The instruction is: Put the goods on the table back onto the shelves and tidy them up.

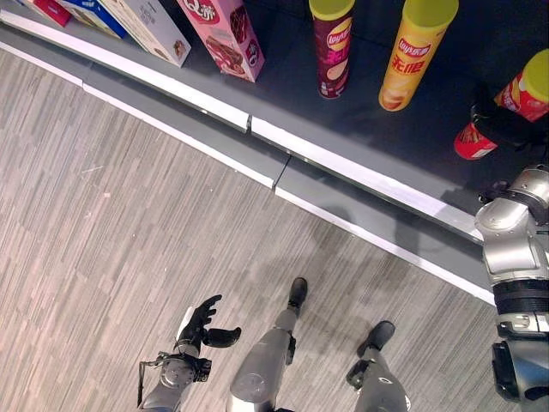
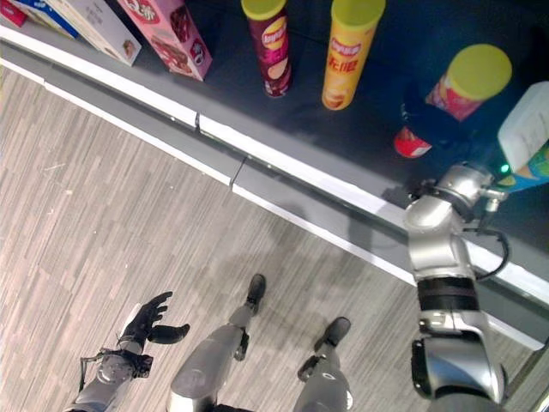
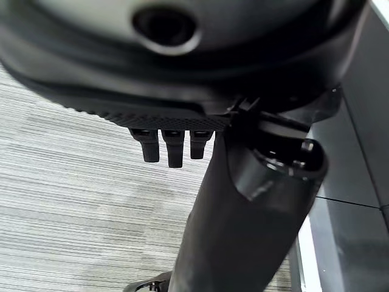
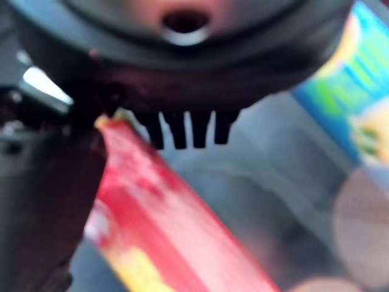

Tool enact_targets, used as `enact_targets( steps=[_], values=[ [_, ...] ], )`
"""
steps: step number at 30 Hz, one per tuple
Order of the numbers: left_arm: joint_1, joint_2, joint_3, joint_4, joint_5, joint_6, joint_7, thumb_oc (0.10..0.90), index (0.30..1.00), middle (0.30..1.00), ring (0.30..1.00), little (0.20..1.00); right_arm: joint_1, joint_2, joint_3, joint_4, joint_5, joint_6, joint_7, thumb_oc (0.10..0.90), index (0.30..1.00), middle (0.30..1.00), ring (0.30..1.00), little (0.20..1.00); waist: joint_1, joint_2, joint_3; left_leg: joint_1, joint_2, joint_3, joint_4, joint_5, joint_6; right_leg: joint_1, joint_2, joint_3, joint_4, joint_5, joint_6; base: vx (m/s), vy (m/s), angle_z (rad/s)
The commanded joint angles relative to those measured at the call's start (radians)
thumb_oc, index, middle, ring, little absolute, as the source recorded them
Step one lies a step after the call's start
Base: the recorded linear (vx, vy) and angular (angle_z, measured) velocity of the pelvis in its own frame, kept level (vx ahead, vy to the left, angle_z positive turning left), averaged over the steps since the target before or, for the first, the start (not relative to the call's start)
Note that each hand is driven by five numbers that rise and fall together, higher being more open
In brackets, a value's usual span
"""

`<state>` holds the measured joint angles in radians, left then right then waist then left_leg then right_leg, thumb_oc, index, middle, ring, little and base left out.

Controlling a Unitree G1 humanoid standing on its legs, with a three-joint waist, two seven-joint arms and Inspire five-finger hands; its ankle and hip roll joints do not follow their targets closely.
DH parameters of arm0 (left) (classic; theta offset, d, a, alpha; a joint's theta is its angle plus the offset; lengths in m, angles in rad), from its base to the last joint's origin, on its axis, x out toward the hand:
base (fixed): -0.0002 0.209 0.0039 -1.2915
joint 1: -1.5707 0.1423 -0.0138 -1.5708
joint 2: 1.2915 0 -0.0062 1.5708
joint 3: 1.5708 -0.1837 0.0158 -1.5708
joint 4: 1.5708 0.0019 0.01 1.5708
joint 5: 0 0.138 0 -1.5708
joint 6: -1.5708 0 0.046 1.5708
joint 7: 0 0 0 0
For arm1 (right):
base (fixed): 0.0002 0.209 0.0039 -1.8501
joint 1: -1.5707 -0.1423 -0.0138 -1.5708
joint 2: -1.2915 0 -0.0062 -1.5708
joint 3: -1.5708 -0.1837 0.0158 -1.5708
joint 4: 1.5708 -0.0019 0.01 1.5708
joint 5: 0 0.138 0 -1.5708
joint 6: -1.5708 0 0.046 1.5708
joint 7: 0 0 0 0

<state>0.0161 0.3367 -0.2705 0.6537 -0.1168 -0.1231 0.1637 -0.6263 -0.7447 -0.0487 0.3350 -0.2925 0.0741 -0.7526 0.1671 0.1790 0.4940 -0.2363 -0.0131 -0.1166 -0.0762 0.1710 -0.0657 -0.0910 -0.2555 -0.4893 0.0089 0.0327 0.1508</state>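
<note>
A red chip can with a yellow lid [image 2: 459,90] stands upright on the dark shelf board [image 1: 360,129] at the right. My right hand [image 1: 506,127] is opening round its lower half; in the right wrist view the red can [image 4: 164,213] lies between the thumb [image 4: 48,182] and the fingers [image 4: 182,131]. A maroon can [image 1: 333,47] and a yellow can [image 1: 416,51] stand upright on the board to the left of it. My left hand [image 1: 202,326] hangs low over the floor at the lower left, fingers straight [image 3: 173,146], holding nothing.
A pink box [image 1: 225,34], a pale box [image 1: 150,26] and a blue box [image 1: 94,13] line the shelf's far left. A blue-green pack stands right of the red can. A white edge strip [image 1: 360,176] fronts the shelf; wood-look floor [image 1: 111,223] lies before it.
</note>
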Motion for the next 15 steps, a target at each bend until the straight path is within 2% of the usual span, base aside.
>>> enact_targets(
  steps=[1, 3, 4, 7, 11, 12, 13, 14, 15],
  values=[
    [0.040, 0.055, 0.001, 0.060, -0.006, 0.009, 0.009, 0.800, 0.900, 0.900, 0.900, 0.900, 0.012, -0.076, 0.006, -0.101, -0.035, -0.069, -0.005, 0.800, 0.900, 0.900, 0.900, 0.900, -0.004, -0.095, -0.137, -0.008, 0.058, 0.005, 0.003, -0.117, -0.044, -0.044, -0.137, 0.021, 0.016, 0.069, 0.080, 0.04, -0.008, -0.07],
    [0.043, 0.054, 0.055, 0.096, -0.002, 0.029, -0.004, 0.800, 0.900, 0.900, 0.900, 0.900, 0.109, -0.025, 0.016, -0.178, -0.048, -0.083, 0.077, 0.800, 0.900, 0.900, 0.900, 0.900, -0.023, -0.156, -0.183, 0.034, 0.078, 0.050, 0.027, -0.149, -0.045, -0.007, -0.118, 0.029, -0.027, 0.092, 0.080, 0.10, -0.011, -0.19],
    [0.046, 0.056, 0.068, 0.107, 0.002, 0.035, -0.006, 0.800, 0.900, 0.900, 0.900, 0.900, 0.142, -0.006, 0.007, -0.201, -0.047, -0.089, 0.099, 0.800, 0.900, 0.900, 0.900, 0.900, -0.026, -0.173, -0.195, 0.052, 0.084, 0.065, 0.032, -0.158, -0.045, 0.008, -0.113, 0.034, -0.042, 0.099, 0.082, 0.11, -0.013, -0.38],
    [0.058, 0.057, 0.112, 0.131, 0.017, 0.052, -0.020, 0.800, 0.900, 0.900, 0.900, 0.900, 0.247, 0.043, 0.003, -0.261, -0.022, -0.114, 0.187, 0.800, 0.900, 0.900, 0.900, 0.900, -0.052, -0.218, -0.237, 0.090, 0.098, 0.097, 0.044, -0.174, -0.042, 0.032, -0.104, 0.048, -0.064, 0.109, 0.081, 0.08, -0.007, -0.43],
    [0.067, 0.049, 0.168, 0.201, 0.060, 0.074, -0.029, 0.800, 0.900, 0.900, 0.900, 0.900, 0.414, 0.101, 0.017, -0.350, 0.054, -0.162, 0.355, 0.800, 0.900, 0.900, 0.900, 0.900, -0.093, -0.259, -0.284, 0.159, 0.114, 0.143, 0.039, -0.193, -0.044, 0.064, -0.086, 0.077, -0.071, 0.103, 0.078, 0.07, 0.000, -0.38],
    [0.064, 0.048, 0.182, 0.228, 0.076, 0.080, -0.028, 0.800, 0.900, 0.900, 0.900, 0.900, 0.452, 0.114, 0.038, -0.362, 0.101, -0.181, 0.412, 0.800, 0.900, 0.900, 0.900, 0.900, -0.109, -0.267, -0.296, 0.176, 0.119, 0.158, 0.039, -0.197, -0.044, 0.068, -0.082, 0.086, -0.069, 0.101, 0.077, 0.06, 0.001, -0.52],
    [0.066, 0.048, 0.201, 0.264, 0.100, 0.086, -0.041, 0.800, 0.900, 0.900, 0.900, 0.900, 0.529, 0.130, 0.059, -0.409, 0.209, -0.214, 0.524, 0.800, 0.900, 0.900, 0.900, 0.900, -0.126, -0.279, -0.315, 0.209, 0.127, 0.181, 0.036, -0.205, -0.047, 0.074, -0.076, 0.103, -0.067, 0.094, 0.074, 0.08, -0.002, -0.65],
    [0.064, 0.048, 0.214, 0.278, 0.106, 0.087, -0.049, 0.800, 0.900, 0.900, 0.900, 0.900, 0.571, 0.139, 0.075, -0.415, 0.279, -0.224, 0.590, 0.800, 0.900, 0.900, 0.900, 0.900, -0.132, -0.283, -0.324, 0.228, 0.130, 0.196, 0.032, -0.207, -0.048, 0.080, -0.073, 0.114, -0.065, 0.090, 0.072, 0.10, -0.008, -0.85],
    [0.069, 0.050, 0.229, 0.284, 0.109, 0.085, -0.070, 0.800, 0.900, 0.900, 0.900, 0.900, 0.653, 0.149, 0.095, -0.414, 0.391, -0.232, 0.700, 0.800, 0.900, 0.900, 0.900, 0.900, -0.145, -0.286, -0.340, 0.254, 0.136, 0.212, 0.026, -0.210, -0.052, 0.089, -0.069, 0.123, -0.061, 0.086, 0.071, 0.12, -0.008, -0.67]
  ],
)
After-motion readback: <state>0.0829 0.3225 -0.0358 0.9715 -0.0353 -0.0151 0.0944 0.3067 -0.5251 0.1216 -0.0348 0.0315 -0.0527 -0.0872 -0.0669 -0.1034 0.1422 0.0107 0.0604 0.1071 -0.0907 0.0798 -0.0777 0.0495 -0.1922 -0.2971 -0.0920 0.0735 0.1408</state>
